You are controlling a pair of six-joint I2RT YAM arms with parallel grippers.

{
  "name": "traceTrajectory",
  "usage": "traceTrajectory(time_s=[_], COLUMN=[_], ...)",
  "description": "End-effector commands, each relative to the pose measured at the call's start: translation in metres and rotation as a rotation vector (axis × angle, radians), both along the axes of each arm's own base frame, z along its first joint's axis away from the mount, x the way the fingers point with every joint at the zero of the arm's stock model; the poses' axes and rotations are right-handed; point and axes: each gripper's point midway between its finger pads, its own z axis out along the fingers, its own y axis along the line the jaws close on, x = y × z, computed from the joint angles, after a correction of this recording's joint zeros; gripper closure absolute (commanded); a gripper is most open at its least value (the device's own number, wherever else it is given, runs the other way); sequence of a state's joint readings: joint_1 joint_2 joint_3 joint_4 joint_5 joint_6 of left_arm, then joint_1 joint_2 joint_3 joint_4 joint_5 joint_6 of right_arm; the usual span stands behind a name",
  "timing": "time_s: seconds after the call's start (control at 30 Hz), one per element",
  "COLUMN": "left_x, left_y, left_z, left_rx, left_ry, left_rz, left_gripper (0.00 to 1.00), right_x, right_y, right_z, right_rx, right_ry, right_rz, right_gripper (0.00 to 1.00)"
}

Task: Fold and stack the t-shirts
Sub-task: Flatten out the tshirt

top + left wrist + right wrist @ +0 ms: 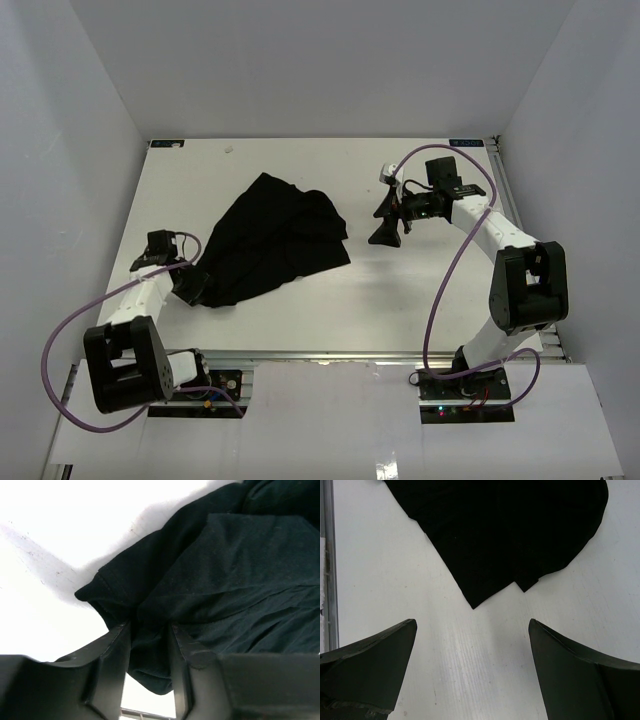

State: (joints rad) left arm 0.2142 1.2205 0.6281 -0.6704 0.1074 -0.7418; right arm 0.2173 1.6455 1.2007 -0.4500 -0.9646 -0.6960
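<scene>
The black t-shirt is lying crumpled on the white surface. The left gripper, jaws narrow, is closing on its near-left edge; the right gripper is hovering beside it, jaws spread wide.

Top view: left gripper is blending into the black t-shirt, fingertips not separable. Left wrist view: t-shirt is running off the top and right edges; bases of the fingers are getting cut by the bottom edge. Right wrist view: t-shirt is getting cropped at the top, and the right gripper is running off the bottom corners. Speck near the far edge of the table is showing too small to identify.
</scene>
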Motion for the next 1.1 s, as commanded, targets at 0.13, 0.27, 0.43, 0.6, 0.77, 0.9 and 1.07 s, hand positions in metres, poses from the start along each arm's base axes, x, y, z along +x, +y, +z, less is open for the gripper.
traceTrajectory(time_s=[0.13,0.27,0.43,0.6,0.77,0.9,1.07], left_x=[0.011,0.016,0.022,0.045,0.060,0.070,0.081], left_y=[0.002,-0.001,-0.004,-0.008,-0.008,-0.007,-0.006], left_z=[0.016,0.028,0.048,0.101,0.142,0.170,0.200], left_rx=[0.007,-0.005,-0.021,-0.037,-0.023,-0.019,0.006], left_ry=[-0.078,-0.115,-0.167,-0.293,-0.384,-0.450,-0.525], left_rz=[-0.002,-0.012,-0.022,-0.059,-0.081,-0.082,-0.118], left_gripper=[0.63,0.73,0.86,0.92,0.92,0.92,0.92], right_x=[0.003,0.001,0.000,0.001,0.004,0.009,0.019], right_y=[0.001,0.000,-0.001,-0.001,0.003,0.007,0.017], right_z=[0.010,0.010,0.010,0.013,0.019,0.026,0.034], right_rx=[0.003,-0.002,-0.003,-0.003,0.016,0.038,0.082], right_ry=[-0.037,-0.040,-0.048,-0.058,-0.059,-0.060,-0.017], right_rz=[0.014,0.012,0.012,0.012,0.014,0.005,-0.056], right_gripper=[0.00,0.00,0.00,0.00,0.00,0.00,0.04])
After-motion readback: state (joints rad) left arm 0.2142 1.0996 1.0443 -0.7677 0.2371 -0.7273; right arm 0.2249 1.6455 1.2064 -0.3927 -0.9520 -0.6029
